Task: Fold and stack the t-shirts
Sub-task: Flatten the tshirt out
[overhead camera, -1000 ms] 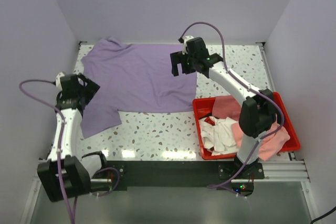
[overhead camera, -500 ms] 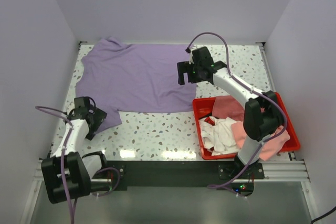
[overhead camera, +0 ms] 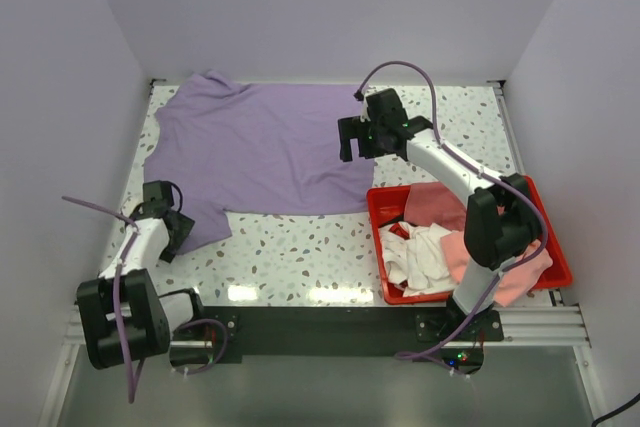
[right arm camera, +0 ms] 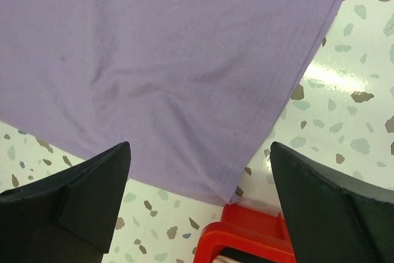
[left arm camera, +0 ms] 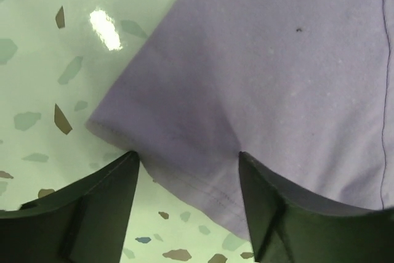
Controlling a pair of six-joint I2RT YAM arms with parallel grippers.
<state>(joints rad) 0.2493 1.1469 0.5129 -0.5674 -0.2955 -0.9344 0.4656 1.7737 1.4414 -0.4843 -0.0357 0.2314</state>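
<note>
Matt soft cloth t-shirt (overhead camera: pixel 260 147), glossy speckled table (overhead camera: pixel 300 257)

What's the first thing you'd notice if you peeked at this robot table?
A big lavender t-shirt spread flat across the far left of the table. Then the red bin at near right, heaped with white and pink shirts. The left gripper hangs over the purple sleeve, jaws apart.

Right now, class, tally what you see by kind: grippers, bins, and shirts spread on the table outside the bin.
Grippers: 2, left gripper and right gripper
Bin: 1
Spread shirts: 1, purple shirt
Total: 4
</note>
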